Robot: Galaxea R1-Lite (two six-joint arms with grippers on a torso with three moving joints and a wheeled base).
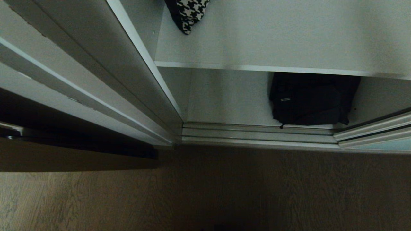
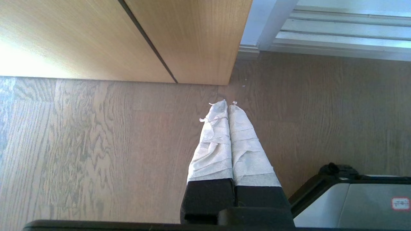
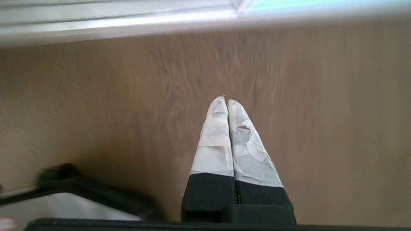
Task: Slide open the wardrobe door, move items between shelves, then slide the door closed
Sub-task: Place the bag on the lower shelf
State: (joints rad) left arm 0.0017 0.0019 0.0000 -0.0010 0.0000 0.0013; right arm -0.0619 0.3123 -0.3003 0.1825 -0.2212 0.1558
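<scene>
Black bag (image 1: 313, 99) lies inside wardrobe, well apart from clenched, empty right gripper (image 3: 227, 102).

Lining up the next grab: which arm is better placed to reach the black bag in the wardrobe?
Right, probably. The black bag sits toward the right of the bottom compartment, near the sliding door. The right gripper faces that door's track; the left gripper hangs by the wood panel. Both are shut, empty.
</scene>
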